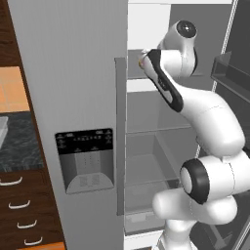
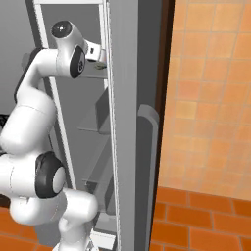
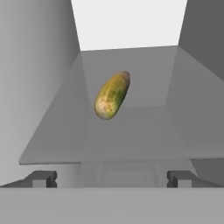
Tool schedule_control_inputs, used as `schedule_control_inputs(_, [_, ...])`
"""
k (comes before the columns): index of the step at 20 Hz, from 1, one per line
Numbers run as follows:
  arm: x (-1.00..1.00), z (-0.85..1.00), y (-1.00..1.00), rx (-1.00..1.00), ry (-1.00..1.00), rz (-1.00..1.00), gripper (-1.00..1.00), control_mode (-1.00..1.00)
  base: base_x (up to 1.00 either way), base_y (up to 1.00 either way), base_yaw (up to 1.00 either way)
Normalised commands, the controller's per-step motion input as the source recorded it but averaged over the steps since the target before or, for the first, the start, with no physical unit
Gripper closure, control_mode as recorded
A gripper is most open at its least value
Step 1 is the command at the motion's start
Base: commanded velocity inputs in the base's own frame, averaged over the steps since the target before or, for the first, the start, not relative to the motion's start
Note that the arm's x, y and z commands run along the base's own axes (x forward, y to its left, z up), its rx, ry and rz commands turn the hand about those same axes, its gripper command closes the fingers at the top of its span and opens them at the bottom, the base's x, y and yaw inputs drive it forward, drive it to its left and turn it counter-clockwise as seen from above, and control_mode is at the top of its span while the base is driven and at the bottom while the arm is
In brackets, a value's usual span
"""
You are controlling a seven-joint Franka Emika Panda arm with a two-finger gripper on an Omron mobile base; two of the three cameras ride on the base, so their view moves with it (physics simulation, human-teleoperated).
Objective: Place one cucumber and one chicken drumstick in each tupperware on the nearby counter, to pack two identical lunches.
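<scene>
A yellow-green cucumber (image 3: 112, 95) lies on a grey fridge shelf (image 3: 131, 140), straight ahead of my gripper (image 3: 112, 179) and some way beyond it. The gripper is open, its two dark fingertips (image 3: 43, 178) spread wide with nothing between them. My arm (image 1: 168, 83) reaches up into the open fridge at an upper shelf; in the right base view the hand (image 2: 94, 52) is partly behind the door edge. The black counter (image 1: 17, 141) is at the far left, with a light grey sloped corner (image 1: 2, 128) on it, likely a tupperware. The chicken drumstick is out of view.
The closed left fridge door (image 1: 73, 97) with its dispenser panel (image 1: 85, 158) stands between arm and counter. The open right door (image 2: 127, 122) stands close beside the arm. Dark wood drawers (image 1: 22, 215) sit under the counter. Orange tiles (image 2: 211, 98) cover the wall.
</scene>
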Motion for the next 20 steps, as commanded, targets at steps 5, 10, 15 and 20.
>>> schedule_control_inputs(5, [0.57,-0.29,0.00,0.00,0.03,0.00,-1.00,-1.00,0.00,0.00,0.00])
schedule_control_inputs(10, [0.58,-0.16,0.00,0.00,0.02,0.00,-1.00,-1.00,0.00,0.00,0.00])
schedule_control_inputs(15, [0.62,-0.08,0.00,0.00,0.02,0.00,-1.00,-1.00,0.00,0.00,0.00])
schedule_control_inputs(20, [0.62,-0.05,0.00,0.00,0.02,0.00,-1.00,-1.00,0.00,0.00,0.00])
